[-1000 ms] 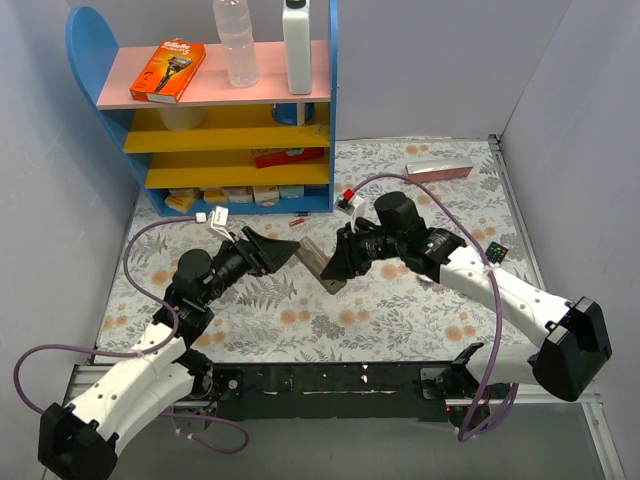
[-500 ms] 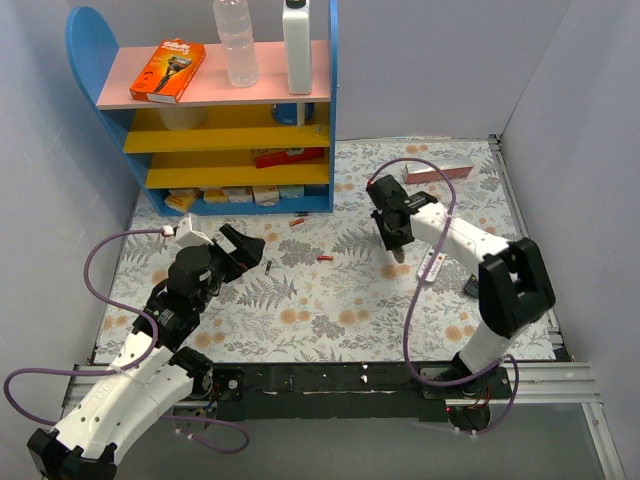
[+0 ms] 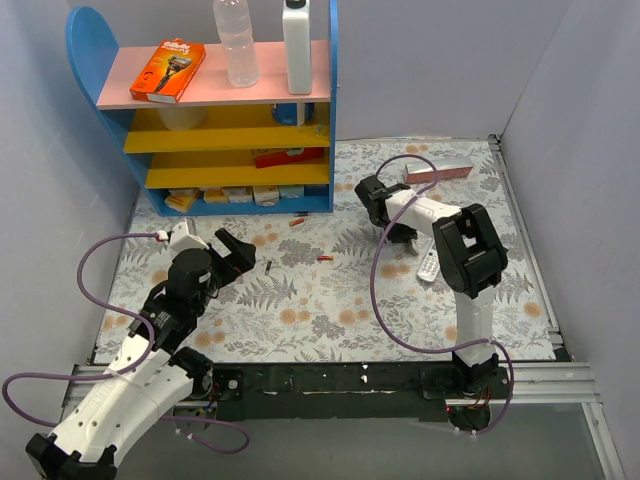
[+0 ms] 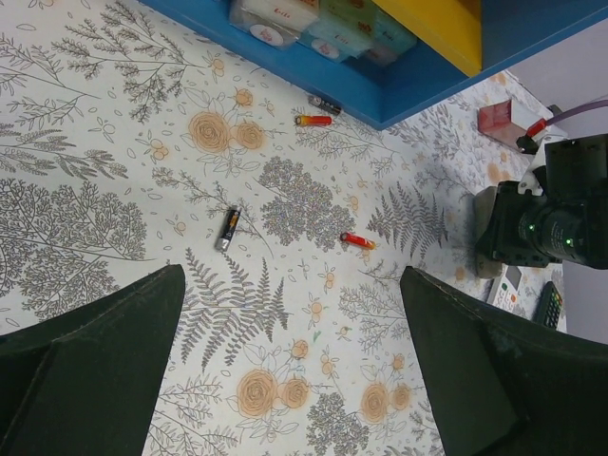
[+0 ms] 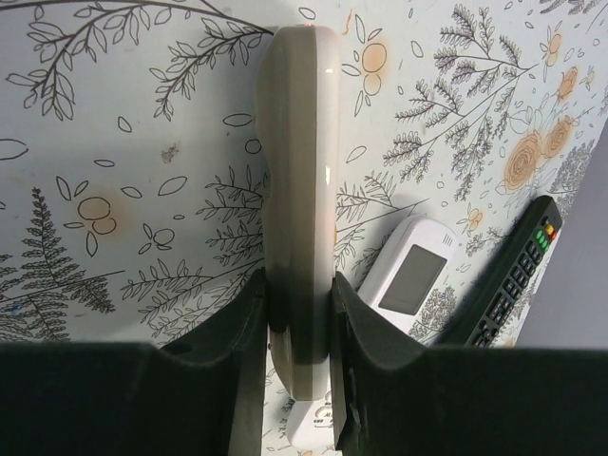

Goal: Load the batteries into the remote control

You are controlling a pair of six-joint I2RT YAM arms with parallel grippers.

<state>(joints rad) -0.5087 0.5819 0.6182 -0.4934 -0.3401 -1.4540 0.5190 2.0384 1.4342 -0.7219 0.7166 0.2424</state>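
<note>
Two red batteries and two dark ones lie loose on the floral mat; from above they show as red batteries and dark batteries. My left gripper is open and empty, hovering near them. My right gripper is shut on a long pale remote held edge-on, its face hidden. The white remote control with a pale display lies just right of it, also seen from above.
A black remote lies right of the white one. A blue shelf unit with boxes and bottles stands at the back left. A pink box lies at the back right. The white remote's lower end lies under the right fingers.
Both grippers have drawn apart from the mat's middle. The right gripper has moved to the back right by the remotes. The left has pulled back to the left and stands open.
</note>
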